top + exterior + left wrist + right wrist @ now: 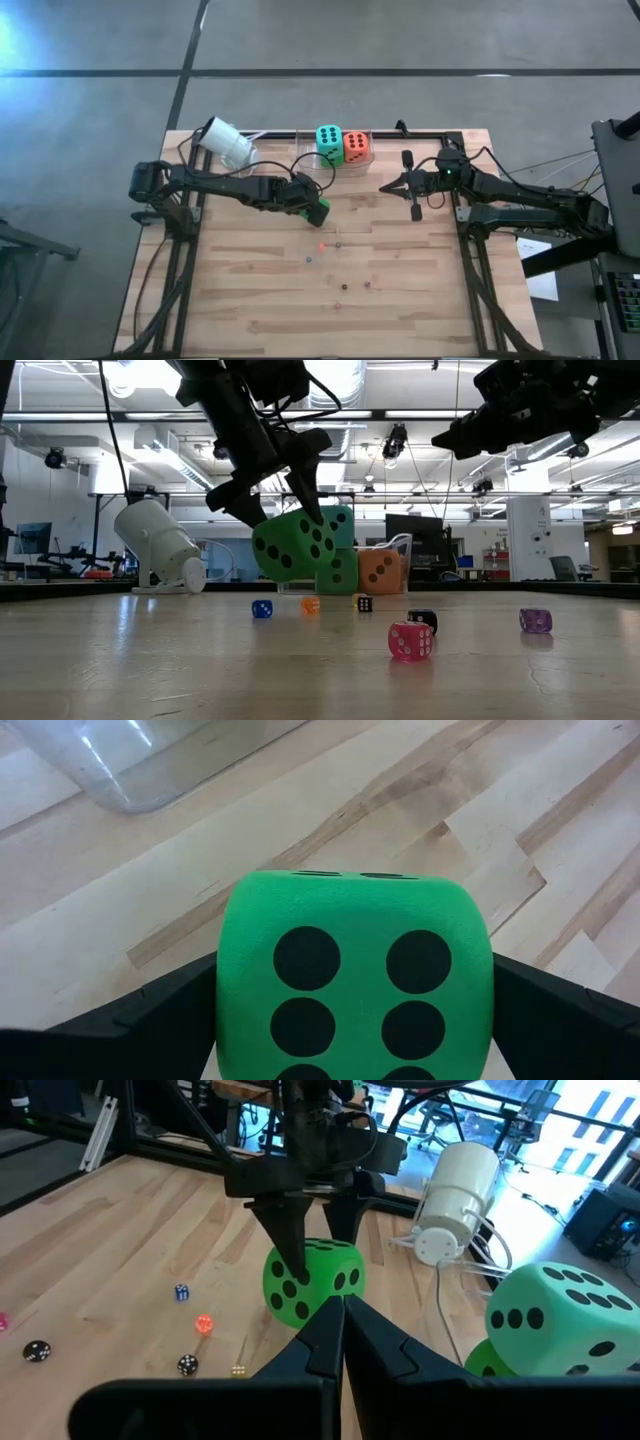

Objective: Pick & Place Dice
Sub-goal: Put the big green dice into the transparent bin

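My left gripper (312,207) is shut on a green die with black pips (295,546), which is above the middle of the table. In the right wrist view the same green die (310,1280) shows under the left arm's fingers. A teal die (328,140) and an orange-red die (355,147) sit in a clear box (364,160) at the far edge. A second green die (342,572) lies under the teal one. Several tiny dice, among them a pink one (410,641) and a blue one (262,608), lie scattered on the wood. My right gripper (385,188) hovers shut, to the right of the box. My left gripper pinches the green die between its two fingers, on two opposite side faces (235,1005). One finger (150,1015) stands on each side of it. The fingers come from above, slanting down. The die is lifted clear of the table and hangs tilted (295,546).
A white lamp stands tilted at the far left of the table. The clear box (405,545) stands at the far edge. The tiny dice (338,243) are spread over the middle and the near half. Black frame rails (190,250) run along both sides.
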